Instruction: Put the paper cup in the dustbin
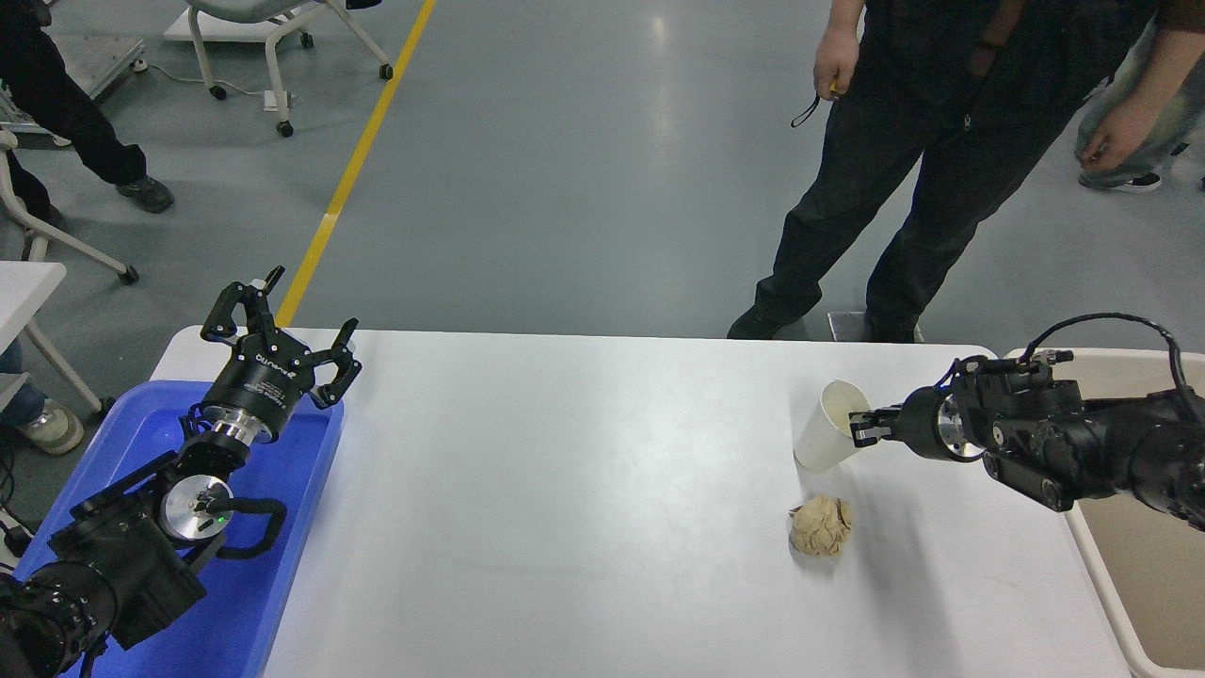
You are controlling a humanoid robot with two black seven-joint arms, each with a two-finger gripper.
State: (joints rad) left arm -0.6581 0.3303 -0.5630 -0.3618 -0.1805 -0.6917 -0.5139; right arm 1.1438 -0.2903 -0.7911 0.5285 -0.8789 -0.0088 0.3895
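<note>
From above, the paper cup [829,425] stands tilted near the table's [565,508] right end, just short of the dustbin [1116,584]. A thin rim pinch could slip or crush it. The right gripper [861,426] is nearly closed on the rim — left gripper [287,330] parked, spread wide, empty.

Both arms are matte black with blocky housings. The left arm [122,556], lower left of the frame, has a silver wrist ring, a round silver joint cap with a small green light, a looping black cable and white lettering on its end effector [282,330]. The right arm [1083,443], at the right edge, has a silver collar and a thin arching black cable.
</note>
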